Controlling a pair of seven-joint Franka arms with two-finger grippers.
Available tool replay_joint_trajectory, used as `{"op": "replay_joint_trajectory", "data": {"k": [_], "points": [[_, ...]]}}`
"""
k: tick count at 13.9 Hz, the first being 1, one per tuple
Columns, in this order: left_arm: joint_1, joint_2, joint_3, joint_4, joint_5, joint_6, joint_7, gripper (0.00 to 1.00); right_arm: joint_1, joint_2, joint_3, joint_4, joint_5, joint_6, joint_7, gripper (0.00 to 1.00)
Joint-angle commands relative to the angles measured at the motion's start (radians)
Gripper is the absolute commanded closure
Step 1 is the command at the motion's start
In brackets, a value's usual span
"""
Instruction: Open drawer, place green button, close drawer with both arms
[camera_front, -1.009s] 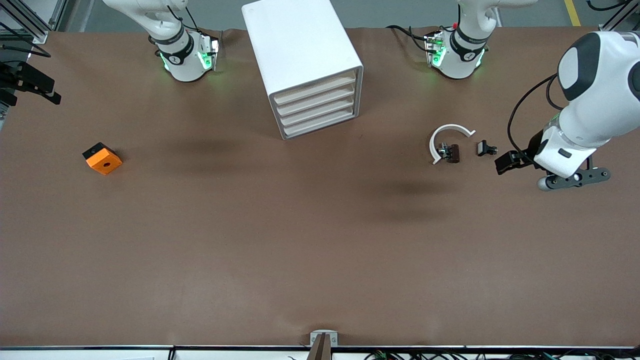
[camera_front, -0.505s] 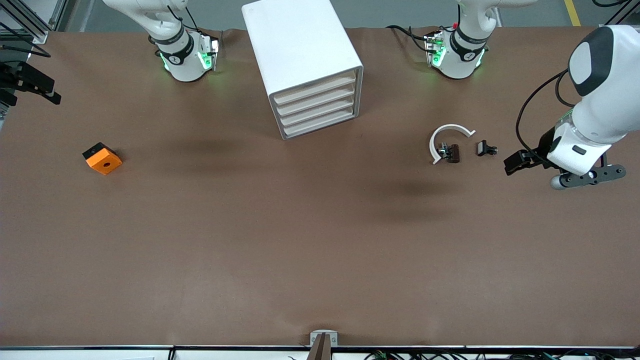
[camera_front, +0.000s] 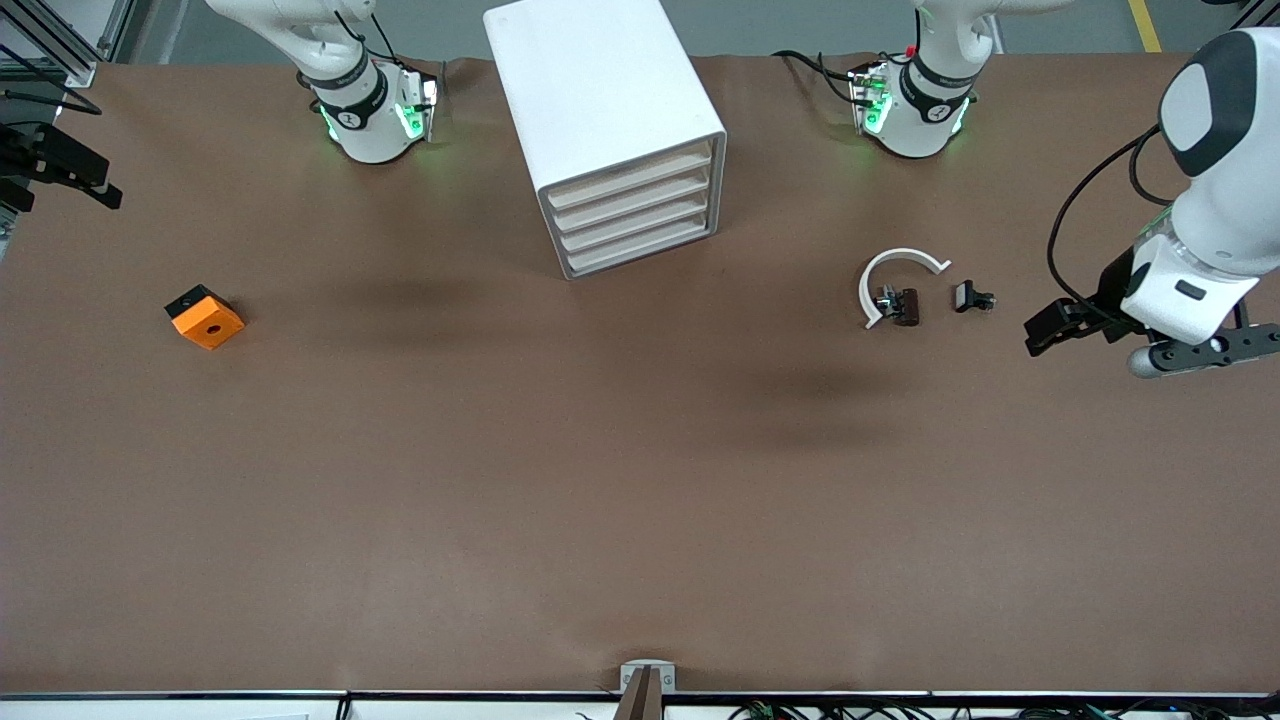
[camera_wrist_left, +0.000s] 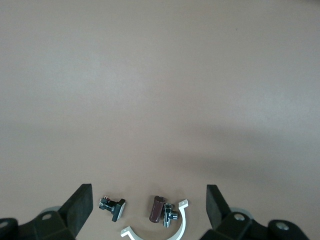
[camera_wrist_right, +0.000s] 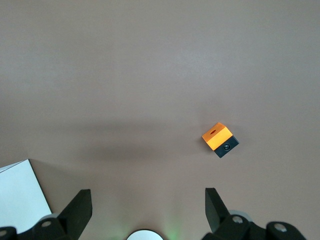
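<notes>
Left claw (camera_wrist_left: 147, 210): spread wide, empty, over the worktop (camera_front: 640, 480) near the black clips (camera_front: 972, 297).
Right claw (camera_wrist_right: 147, 210): spread wide, empty.
Drawer (camera_front: 640, 248): closed.

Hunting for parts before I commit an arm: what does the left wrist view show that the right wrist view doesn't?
Only left wrist: black clips and a white curved piece, under the open left tool, which hangs over the table's left-arm end. Only right wrist: the orange block and a cabinet corner, seen from the open right tool over the table. Both: bare brown table and spread fingers; neither clearly shows a green button.
</notes>
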Motion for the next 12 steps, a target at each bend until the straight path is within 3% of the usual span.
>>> {"op": "replay_joint_trajectory", "data": {"k": [1, 8, 12], "points": [[0.028, -0.012, -0.008, 0.031, -0.003, -0.028, 0.072, 0.0, -0.007, -0.024, 0.005, -0.017, 0.01, 0.002, 0.027, 0.0], [0.058, -0.005, -0.017, 0.174, 0.001, -0.208, 0.143, 0.0, -0.005, -0.024, 0.006, -0.015, 0.01, 0.003, 0.053, 0.0], [0.058, -0.012, -0.022, 0.186, 0.0, -0.236, 0.163, 0.0, -0.005, -0.024, 0.006, -0.015, 0.01, 0.005, 0.053, 0.0]]}}
